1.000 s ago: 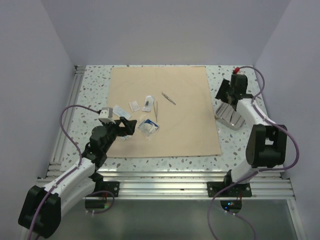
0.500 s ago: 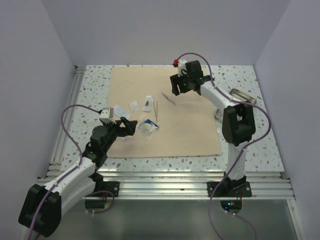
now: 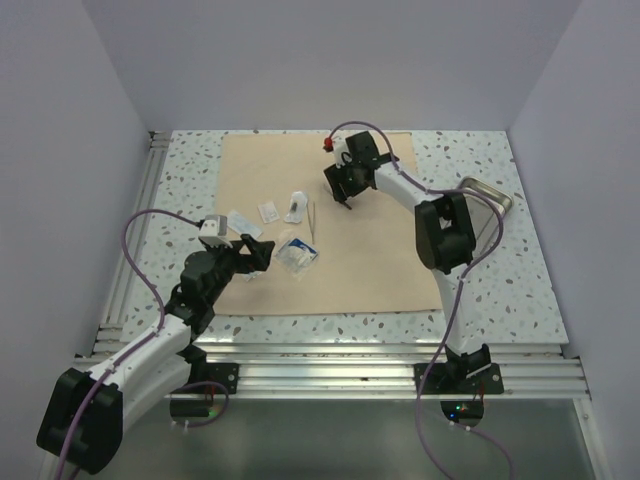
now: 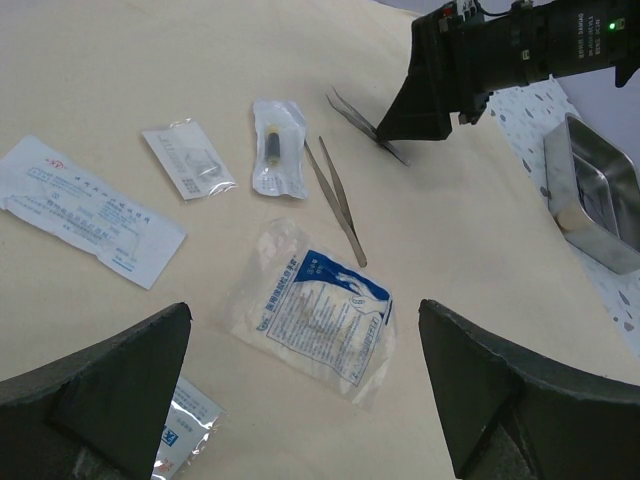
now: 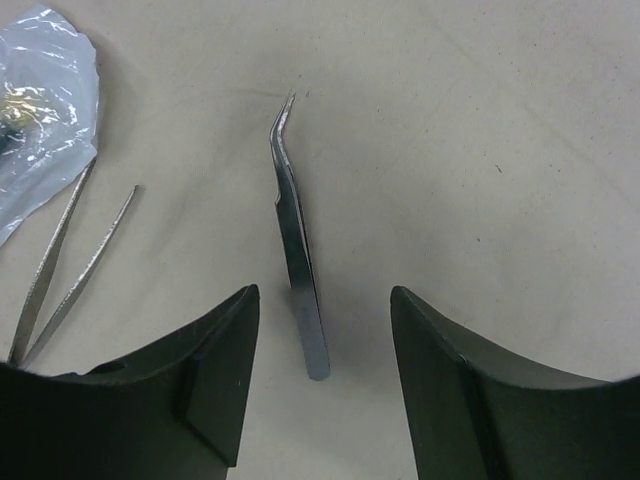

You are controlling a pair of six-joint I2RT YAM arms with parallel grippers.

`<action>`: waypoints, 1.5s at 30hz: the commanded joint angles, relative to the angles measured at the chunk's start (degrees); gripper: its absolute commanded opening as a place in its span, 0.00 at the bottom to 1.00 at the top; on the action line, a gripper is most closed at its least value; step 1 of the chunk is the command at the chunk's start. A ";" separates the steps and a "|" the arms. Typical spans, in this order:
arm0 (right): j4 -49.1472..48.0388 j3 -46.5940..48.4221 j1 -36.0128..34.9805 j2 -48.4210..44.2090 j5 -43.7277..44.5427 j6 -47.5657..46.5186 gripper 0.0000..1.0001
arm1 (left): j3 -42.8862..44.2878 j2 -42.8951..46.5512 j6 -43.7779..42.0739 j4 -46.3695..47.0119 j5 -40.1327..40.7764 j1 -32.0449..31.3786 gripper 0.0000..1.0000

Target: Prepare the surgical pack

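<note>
Right end effector (image 5: 322, 300) spread, bent tweezers (image 5: 294, 240) lying between its fingers on wrap sheet (image 5: 480, 150). Left end effector (image 3: 260, 252) spread wide, blue-printed sachet (image 4: 315, 315) ahead.

My pincer (image 5: 322, 298) above beige wrap sheet (image 5: 480, 150), jaws apart, nothing gripped. Bent-tip tweezers (image 5: 297, 240) flat on sheet, blunt end lying between my fingers (image 5: 200, 390), curved tip pointing away toward top of view. Neither finger seen touching it. Straight tweezers (image 5: 62, 255) to left, arms splayed, one tip reaching edge of crinkled clear sachet (image 5: 40, 90) in top-left corner. Sachet contents unclear.
</note>
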State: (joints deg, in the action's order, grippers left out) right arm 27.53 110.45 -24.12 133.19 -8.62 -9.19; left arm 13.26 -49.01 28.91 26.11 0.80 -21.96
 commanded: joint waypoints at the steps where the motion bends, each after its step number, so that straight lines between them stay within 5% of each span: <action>1: 1.21 3.71 -0.58 1.72 1.77 -1.62 0.58 | 1.51 -0.12 -0.78 2.81 -0.27 -0.37 1.00; 8: 2.26 4.51 -1.19 3.83 2.64 -2.58 0.48 | 1.51 -0.20 -0.78 2.89 -0.36 -0.37 1.00; 16: 1.13 1.97 -1.72 2.09 4.40 -3.46 0.13 | 1.60 -0.47 -0.78 2.81 -0.36 -0.37 1.00; 23: -11.15 -10.42 0.03 -9.77 5.01 4.78 0.06 | 1.60 -0.38 -0.87 2.72 -0.36 -0.37 1.00; 29: -20.83 -24.65 11.43 -23.64 7.47 23.14 0.03 | 1.51 0.32 -0.87 2.46 -0.27 -0.37 1.00; 45: -19.79 -46.37 30.62 -34.48 23.83 39.69 0.00 | 1.42 0.67 -0.43 2.72 -0.53 -0.37 1.00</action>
State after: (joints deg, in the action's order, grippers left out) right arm 8.47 66.11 6.02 100.33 12.29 26.65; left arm 13.26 -49.08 28.93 26.09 0.64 -21.96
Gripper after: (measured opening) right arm 0.135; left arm 0.997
